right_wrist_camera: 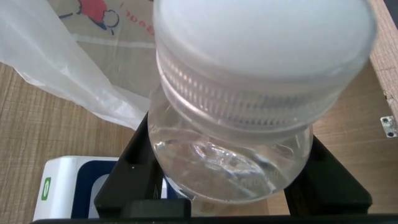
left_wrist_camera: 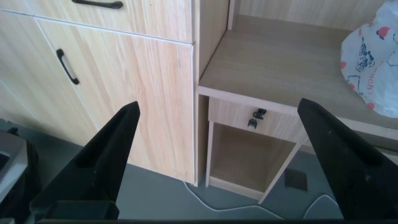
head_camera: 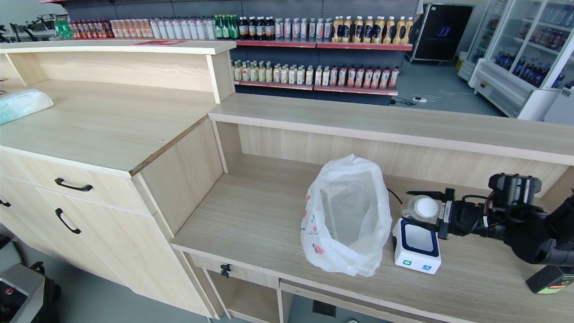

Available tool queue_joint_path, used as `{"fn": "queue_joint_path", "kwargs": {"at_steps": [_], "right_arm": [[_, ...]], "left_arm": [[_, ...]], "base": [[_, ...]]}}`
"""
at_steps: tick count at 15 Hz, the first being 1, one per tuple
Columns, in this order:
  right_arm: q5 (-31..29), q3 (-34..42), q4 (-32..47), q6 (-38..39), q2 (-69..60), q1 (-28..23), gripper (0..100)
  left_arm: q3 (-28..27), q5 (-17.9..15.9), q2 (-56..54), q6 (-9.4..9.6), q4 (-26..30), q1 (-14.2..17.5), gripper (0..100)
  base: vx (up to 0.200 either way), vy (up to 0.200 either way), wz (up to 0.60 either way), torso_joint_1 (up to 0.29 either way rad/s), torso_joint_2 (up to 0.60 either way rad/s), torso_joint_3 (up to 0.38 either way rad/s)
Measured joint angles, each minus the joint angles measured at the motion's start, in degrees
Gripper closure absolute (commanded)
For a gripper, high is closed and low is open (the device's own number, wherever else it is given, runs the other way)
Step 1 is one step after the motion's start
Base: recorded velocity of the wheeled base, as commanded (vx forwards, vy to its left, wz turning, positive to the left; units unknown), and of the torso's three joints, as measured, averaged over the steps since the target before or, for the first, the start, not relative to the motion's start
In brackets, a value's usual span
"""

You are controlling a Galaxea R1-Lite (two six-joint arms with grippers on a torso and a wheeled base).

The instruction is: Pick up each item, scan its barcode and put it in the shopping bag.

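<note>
Pale wooden tabletop, recessed below a higher ledge, joined on the robot's left by a taller cabinet with drawers. Behind, store shelves stocked with rows of drinks.

On the tabletop, near the front edge: white translucent shopping bag, upright, mouth open toward the head camera, red and dark printed figures on its side, its own inner film visible through the opening. Just beside it, on the robot's right: white scanner, dark-framed window facing up. Over the scanner's rear edge: clear bottle with a white screw cap, cap end turned up toward the head camera. Contents not distinguishable from the clear wall.

Right claw clamped on the bottle's body, one black finger on each side, arm stretched roughly level across the tabletop from the robot's right. Left claw spread wide open, held raised before the cabinet face, out past the tabletop's front edge.

Right wrist view: ribbed skirt of the cap, fingers pressed against the bottle wall, scanner directly beneath, bag film just beyond the cap. Left wrist view: cabinet door with a black handle, small locked drawer under the tabletop's front, printed corner of the bag at the far side.
</note>
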Motion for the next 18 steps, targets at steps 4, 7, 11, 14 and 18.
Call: {"fn": "queue_joint_path", "kwargs": {"at_steps": [4,7,11,14,18], "right_arm": [[-0.06,-0.71,0.33,0.68,-0.29,0.0,100],[-0.52,-2.76,2.73,8.87,-3.88,0.02,100],[-6.0,-3.47,6.95,28.57,-14.76,-1.02,100],[-15.91,-2.76,12.64,44.62,-22.69,-5.11,100],[-43.24,1.55,21.37,56.75,-32.9,-4.83,100]], "left_arm": [[0.0,0.0,0.02,0.0,0.0,-0.05,0],[0.0,-0.02,0.0,0.0,0.0,-0.05,0],[0.0,0.0,0.0,0.0,0.0,-0.02,0],[0.0,0.0,0.0,0.0,0.0,0.0,0],[0.0,0.0,0.0,0.0,0.0,-0.05,0]], "base": [[0.0,0.0,0.0,0.0,0.0,0.0],[0.0,0.0,0.0,0.0,0.0,0.0],[0.0,0.0,0.0,0.0,0.0,0.0],[0.0,0.0,0.0,0.0,0.0,0.0],[0.0,0.0,0.0,0.0,0.0,0.0]]}}
